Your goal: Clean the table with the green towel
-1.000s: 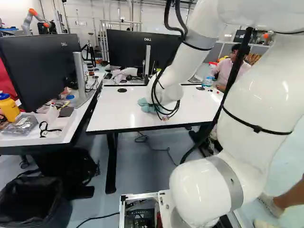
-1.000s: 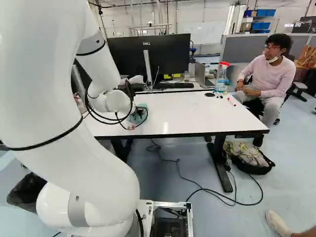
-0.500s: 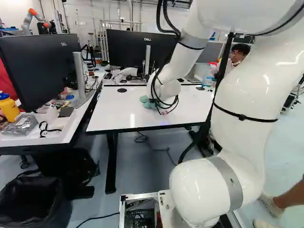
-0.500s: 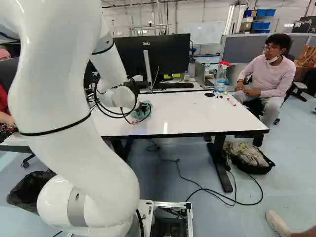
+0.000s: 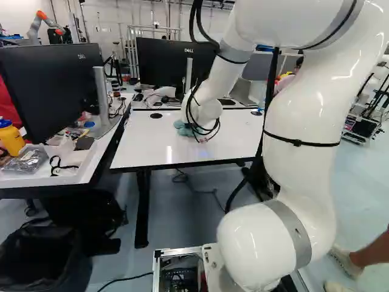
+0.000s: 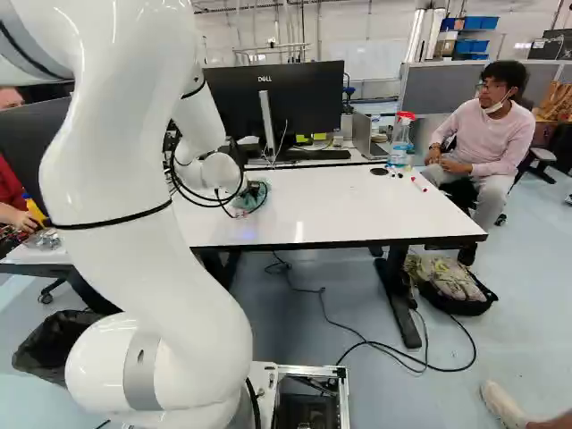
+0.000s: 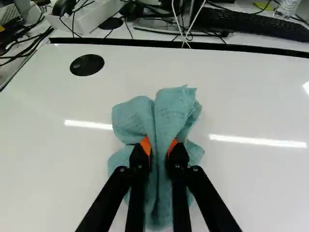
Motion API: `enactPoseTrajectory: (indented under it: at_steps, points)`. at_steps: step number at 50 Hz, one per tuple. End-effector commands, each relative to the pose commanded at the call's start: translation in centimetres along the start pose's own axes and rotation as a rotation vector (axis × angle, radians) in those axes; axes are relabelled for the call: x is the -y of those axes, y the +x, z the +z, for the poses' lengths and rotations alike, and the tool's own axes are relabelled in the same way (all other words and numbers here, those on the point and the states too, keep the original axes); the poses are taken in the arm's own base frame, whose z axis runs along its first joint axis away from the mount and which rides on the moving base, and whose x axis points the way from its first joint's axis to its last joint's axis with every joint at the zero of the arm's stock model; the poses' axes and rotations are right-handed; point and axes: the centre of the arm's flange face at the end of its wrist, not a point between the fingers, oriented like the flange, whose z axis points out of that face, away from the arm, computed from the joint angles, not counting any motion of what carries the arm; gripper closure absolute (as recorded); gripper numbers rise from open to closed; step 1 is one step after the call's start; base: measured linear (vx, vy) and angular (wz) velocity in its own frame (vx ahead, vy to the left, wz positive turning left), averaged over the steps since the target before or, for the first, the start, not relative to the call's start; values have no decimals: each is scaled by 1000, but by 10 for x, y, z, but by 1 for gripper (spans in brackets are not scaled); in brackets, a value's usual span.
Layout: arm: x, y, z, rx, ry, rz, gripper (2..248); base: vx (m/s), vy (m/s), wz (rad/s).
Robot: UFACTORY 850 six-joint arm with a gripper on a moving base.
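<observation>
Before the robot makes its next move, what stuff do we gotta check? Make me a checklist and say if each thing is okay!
1. Towel pinched between both pads of the end effector: ok.
2. Towel over the white tabletop, not past its edge: ok.
3. Towel clear of the round black cap in the tabletop: ok.
4. Loose markers put away: not ok, a red marker lies near the spray bottle in the right base view.
5. Towel pressed down hard enough to wipe: cannot tell.
6. Whole tabletop wiped: cannot tell, the pictures don't show which parts are done.
</observation>
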Motion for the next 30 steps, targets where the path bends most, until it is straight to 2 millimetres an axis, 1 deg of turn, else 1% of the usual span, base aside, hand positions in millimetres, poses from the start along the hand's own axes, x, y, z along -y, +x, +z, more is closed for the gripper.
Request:
enactPoseTrajectory:
  at_steps: [17,30]
  points:
    - [27,3,4,-3,40,-34,195,0,0,0]
    - [42,-6,-7,3,65,-56,195,0,0,0]
